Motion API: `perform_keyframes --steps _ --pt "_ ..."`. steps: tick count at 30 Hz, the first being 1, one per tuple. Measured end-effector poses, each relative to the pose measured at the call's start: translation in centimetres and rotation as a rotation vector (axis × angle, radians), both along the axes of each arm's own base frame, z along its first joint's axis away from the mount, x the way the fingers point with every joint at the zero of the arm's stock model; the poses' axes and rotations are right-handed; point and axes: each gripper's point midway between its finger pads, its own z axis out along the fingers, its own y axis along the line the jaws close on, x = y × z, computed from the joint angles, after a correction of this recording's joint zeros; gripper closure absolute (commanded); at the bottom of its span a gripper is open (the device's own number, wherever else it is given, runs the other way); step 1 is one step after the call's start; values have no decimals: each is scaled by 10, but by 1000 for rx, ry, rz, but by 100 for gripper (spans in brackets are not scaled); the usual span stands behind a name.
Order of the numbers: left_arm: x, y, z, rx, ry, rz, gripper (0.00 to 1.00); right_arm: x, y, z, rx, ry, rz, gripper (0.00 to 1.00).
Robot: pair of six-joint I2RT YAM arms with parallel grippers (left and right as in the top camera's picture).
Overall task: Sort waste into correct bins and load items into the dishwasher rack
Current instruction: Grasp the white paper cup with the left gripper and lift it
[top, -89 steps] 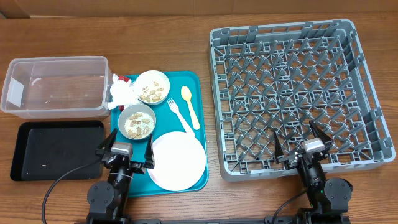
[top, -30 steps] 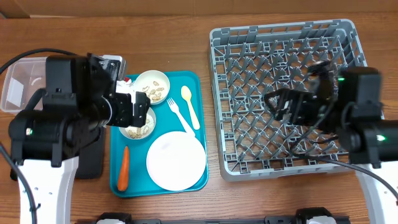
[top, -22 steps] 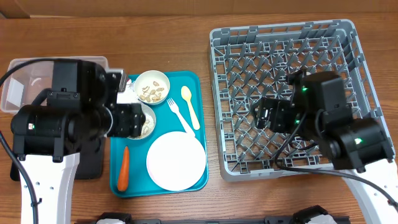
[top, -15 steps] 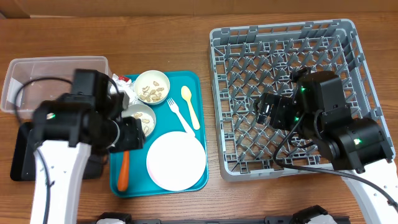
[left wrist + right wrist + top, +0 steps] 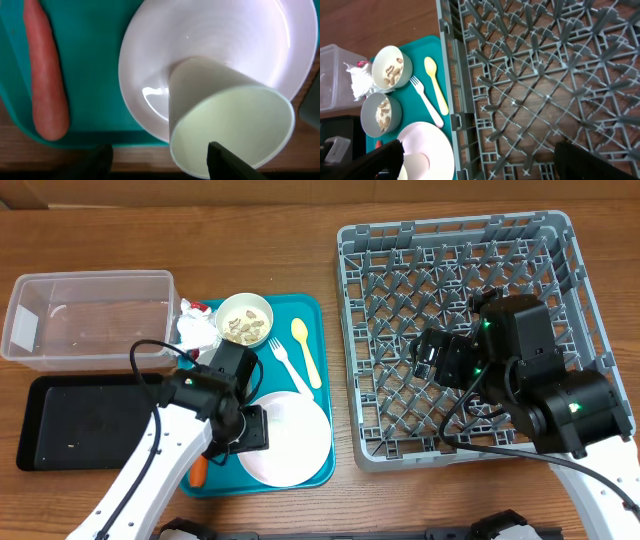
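Your left arm (image 5: pixel 170 450) has swung down from beside the bowls (image 5: pixel 381 114) to the near edge of the plate (image 5: pixel 210 35), while your right arm (image 5: pixel 545 395) has risen and shifted over the rack. The left gripper (image 5: pixel 162 161) is spread wide and holds nothing: one finger (image 5: pixel 225 160) hangs over the mouth of the cup (image 5: pixel 225 115), the other outside its wall. The cup seems to stand mouth-up on the plate, with the carrot (image 5: pixel 45 75) lying just beside the plate on the teal tray (image 5: pixel 95 30). If you close off-centre on that thin wall, the cup could tip or skid across the slick plate. Only the wrist views show the cup. Overhead, your arm hides it and the nearer of the bowls, which the right wrist view shows holding food bits. Farther off, the right gripper (image 5: pixel 480 167) hangs open and empty over the rack (image 5: pixel 480 290).
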Motion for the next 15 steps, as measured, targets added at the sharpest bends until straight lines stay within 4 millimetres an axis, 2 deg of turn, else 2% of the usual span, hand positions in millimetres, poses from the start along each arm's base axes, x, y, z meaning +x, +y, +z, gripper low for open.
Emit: perform_keyframes --steps 3,4,6,8,15 --pt "3 -1 -14 -6 -17 21 47 0 0 0 0 2 -1 0" --pt "2 -1 -18 -7 -17 25 62 0 0 0 0 2 -1 0" --pt "1 -1 -27 -12 -20 41 75 0 0 0 -1 3 -1 0" --pt "4 -2 -30 -18 -32 44 95 0 0 0 -1 2 -1 0" --pt "10 -4 -30 -27 -58 45 96 0 -1 0 -6 0 -4 0"
